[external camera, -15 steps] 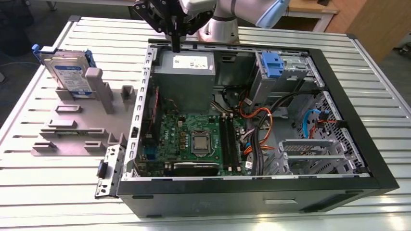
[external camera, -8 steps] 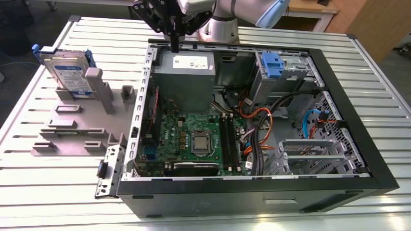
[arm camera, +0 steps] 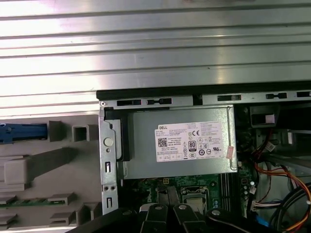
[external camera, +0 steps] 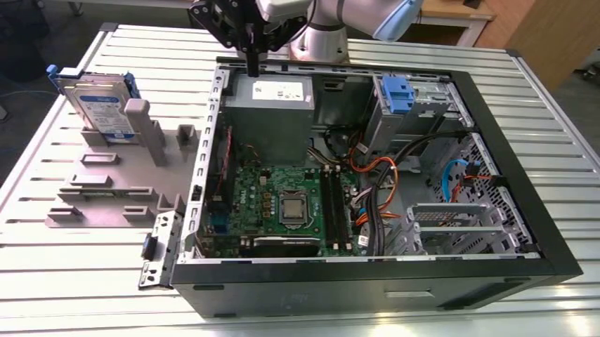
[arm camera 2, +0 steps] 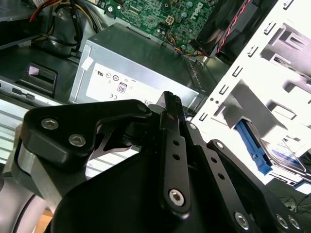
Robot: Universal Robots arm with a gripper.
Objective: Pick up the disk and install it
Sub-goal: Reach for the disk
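- Gripper [external camera: 253,69] looks pinched shut with nothing in it. In the exterior view it's hanging over the case's [external camera: 511,161] 12 o'clock rim, right above the PSU [external camera: 272,116].
- Disk [external camera: 98,105] stands on edge in the grey rack [external camera: 112,186], 10 o'clock from the case, well apart from the gripper.

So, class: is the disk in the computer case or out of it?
Out: the disk stands in the grey rack beside the case.

Arm [external camera: 324,31] angled downward, gripper [external camera: 253,72] pointing straight down, fingers [external camera: 253,60] pressed together, empty.
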